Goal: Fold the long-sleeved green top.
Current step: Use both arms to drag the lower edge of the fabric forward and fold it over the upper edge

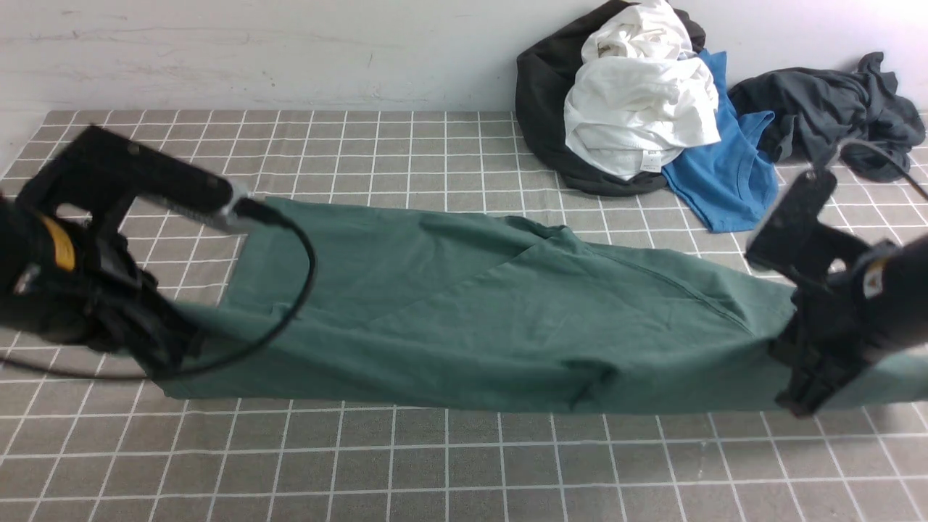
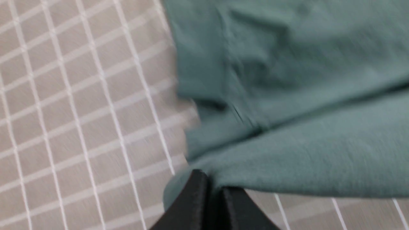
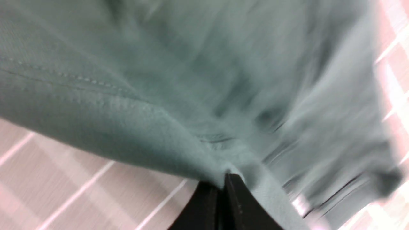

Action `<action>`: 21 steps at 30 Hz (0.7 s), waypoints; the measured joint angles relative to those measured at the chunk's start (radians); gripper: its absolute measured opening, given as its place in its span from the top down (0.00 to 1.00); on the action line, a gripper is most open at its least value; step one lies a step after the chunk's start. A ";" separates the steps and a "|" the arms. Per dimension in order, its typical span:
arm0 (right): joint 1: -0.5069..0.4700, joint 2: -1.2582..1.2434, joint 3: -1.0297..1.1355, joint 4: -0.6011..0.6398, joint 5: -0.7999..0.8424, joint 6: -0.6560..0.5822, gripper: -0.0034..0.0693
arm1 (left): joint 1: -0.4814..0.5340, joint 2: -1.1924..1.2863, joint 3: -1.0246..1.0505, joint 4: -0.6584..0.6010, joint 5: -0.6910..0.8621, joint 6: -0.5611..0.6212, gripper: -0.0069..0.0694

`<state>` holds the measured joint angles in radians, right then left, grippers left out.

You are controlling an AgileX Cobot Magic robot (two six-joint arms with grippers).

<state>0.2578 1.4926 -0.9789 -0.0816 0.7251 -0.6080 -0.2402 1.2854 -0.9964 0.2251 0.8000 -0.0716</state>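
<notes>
The green long-sleeved top (image 1: 471, 312) lies stretched sideways across the checked tablecloth as a long folded band. My left gripper (image 1: 170, 355) is shut on the green long-sleeved top at its left end, near the front edge. In the left wrist view the black fingers (image 2: 195, 201) pinch a fold of the green long-sleeved top (image 2: 303, 153). My right gripper (image 1: 805, 395) is shut on the right end. In the right wrist view its fingers (image 3: 235, 198) clamp a bunched edge of the green long-sleeved top (image 3: 159, 95). Both wrist views are blurred.
A pile of clothes sits at the back right against the wall: a white garment (image 1: 641, 101) on a black one (image 1: 544, 94), a bright blue T-shirt (image 1: 725, 174), and a dark charcoal-grey garment (image 1: 826, 109). The checked tablecloth (image 1: 435, 464) covers the table.
</notes>
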 joint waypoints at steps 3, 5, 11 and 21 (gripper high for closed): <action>-0.015 0.092 -0.119 -0.003 -0.016 0.017 0.95 | 0.069 0.123 -0.095 -0.009 -0.067 0.000 0.89; -0.027 0.153 -0.190 -0.003 -0.020 0.030 0.95 | 0.098 0.201 -0.154 -0.022 -0.095 0.001 0.89; -0.063 0.364 -0.385 -0.002 0.003 0.088 0.95 | 0.118 0.511 -0.399 -0.008 -0.181 0.010 0.89; -0.082 0.547 -0.512 -0.008 -0.006 0.294 0.77 | 0.118 0.869 -0.754 0.020 -0.155 0.024 0.69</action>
<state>0.1755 2.0392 -1.4905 -0.0898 0.7194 -0.3136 -0.1221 2.1546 -1.7506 0.2455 0.6448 -0.0475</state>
